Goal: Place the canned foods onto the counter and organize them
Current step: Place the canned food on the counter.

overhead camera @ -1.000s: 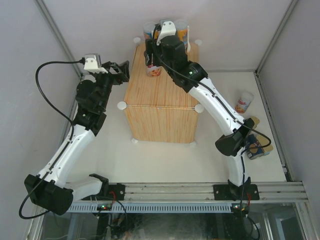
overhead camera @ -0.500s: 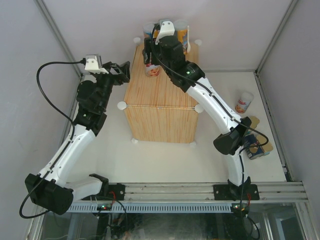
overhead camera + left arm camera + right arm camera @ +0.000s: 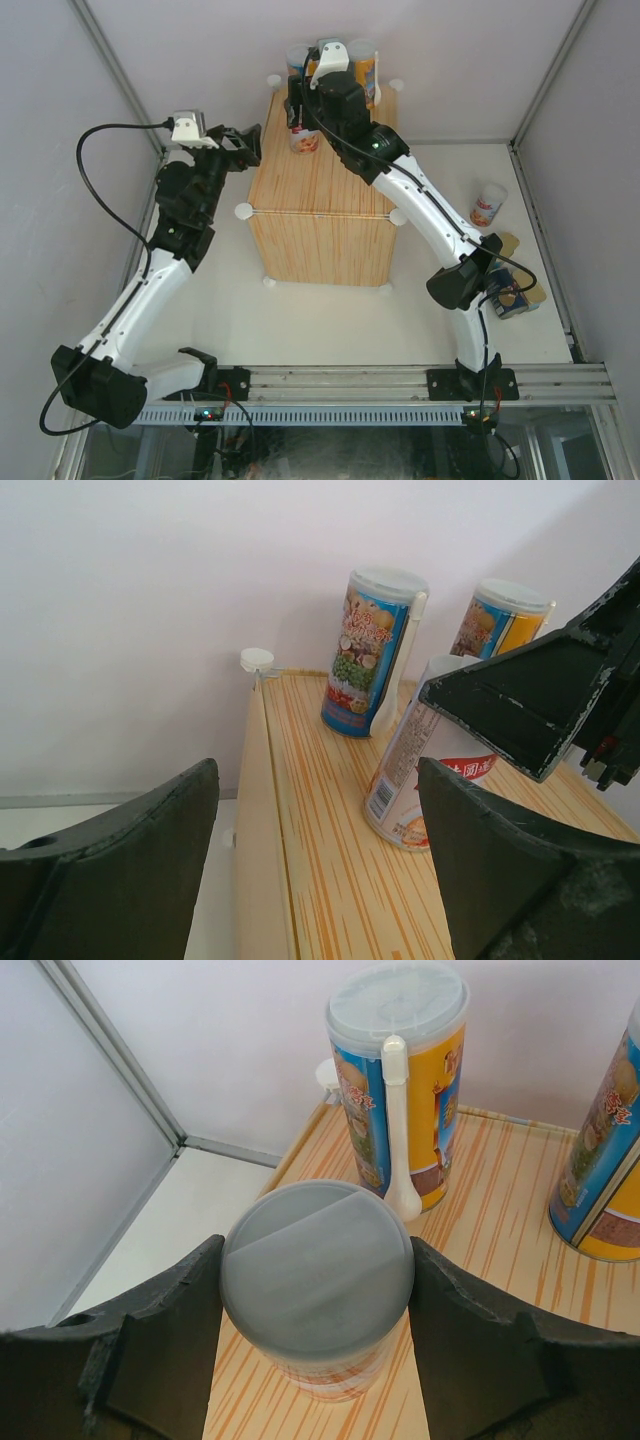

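Right gripper [image 3: 313,1305]: clenched on the short white-red can [image 3: 410,780], one finger pressed against each side just under its grey lid.
Left gripper [image 3: 315,880]: released, empty, hovering at the left edge of the counter [image 3: 320,220].
Change over the last second: the right arm has nudged the held can slightly toward the far-left corner. The left arm has not moved.
Can position: upright, base on or just above the wood-grain top, just in front of the two tall blue-orange cylinders [image 3: 400,1090].
Meaning for the task: the can appears to be at its slot. Release is the likely next step.
Remaining stock: a second white-red can [image 3: 488,205] and flat tins [image 3: 515,295] sit on the table near the right arm's elbow, well apart from the counter.
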Controlling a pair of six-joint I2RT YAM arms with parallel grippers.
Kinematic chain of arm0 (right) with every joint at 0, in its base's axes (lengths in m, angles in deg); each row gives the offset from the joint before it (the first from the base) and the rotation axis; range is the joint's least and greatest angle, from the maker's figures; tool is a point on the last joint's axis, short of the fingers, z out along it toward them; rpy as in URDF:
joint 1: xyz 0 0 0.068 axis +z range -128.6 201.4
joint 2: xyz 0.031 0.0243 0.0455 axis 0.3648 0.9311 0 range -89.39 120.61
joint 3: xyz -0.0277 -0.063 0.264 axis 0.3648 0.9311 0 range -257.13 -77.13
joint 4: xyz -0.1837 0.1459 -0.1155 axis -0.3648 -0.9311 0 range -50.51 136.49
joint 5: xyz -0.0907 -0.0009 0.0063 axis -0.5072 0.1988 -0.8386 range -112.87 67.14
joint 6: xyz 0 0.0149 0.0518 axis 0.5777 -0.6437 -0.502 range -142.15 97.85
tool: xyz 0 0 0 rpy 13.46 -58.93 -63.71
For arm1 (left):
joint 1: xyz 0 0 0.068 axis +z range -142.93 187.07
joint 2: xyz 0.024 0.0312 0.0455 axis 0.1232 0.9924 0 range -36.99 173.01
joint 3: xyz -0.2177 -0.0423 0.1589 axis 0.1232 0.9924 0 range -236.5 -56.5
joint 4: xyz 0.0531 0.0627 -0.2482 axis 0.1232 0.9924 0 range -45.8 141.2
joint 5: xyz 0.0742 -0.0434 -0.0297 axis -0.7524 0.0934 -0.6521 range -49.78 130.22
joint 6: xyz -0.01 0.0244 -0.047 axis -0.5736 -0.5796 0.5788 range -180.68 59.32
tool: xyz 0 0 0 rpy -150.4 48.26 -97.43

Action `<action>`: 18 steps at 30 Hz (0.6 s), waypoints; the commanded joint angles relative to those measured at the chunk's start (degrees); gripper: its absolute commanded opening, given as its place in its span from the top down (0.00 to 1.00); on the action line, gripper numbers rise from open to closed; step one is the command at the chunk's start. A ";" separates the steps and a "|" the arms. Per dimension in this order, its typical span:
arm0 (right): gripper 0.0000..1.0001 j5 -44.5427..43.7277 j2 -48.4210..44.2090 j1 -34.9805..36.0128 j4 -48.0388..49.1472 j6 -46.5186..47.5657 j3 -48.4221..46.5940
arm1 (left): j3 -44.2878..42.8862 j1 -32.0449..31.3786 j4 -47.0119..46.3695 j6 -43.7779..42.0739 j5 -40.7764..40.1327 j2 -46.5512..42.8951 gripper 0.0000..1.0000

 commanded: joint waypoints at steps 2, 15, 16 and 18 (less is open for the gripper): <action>0.53 -0.41 -0.80 0.80 4.46 -1.62 -1.26 | 1.52 0.33 -2.48 0.56 0.93 -0.91 0.15; 0.33 -1.38 -1.07 1.64 4.19 -1.19 -1.26 | 1.88 0.30 -2.12 0.53 1.23 -1.66 0.15; 0.33 -1.36 -1.04 1.64 4.08 -1.24 -1.33 | 1.81 0.28 -1.92 0.40 1.34 -1.68 0.15; 0.30 -1.47 -0.87 1.64 3.82 -1.39 -1.30 | 1.72 0.28 -1.64 0.19 1.49 -1.78 0.15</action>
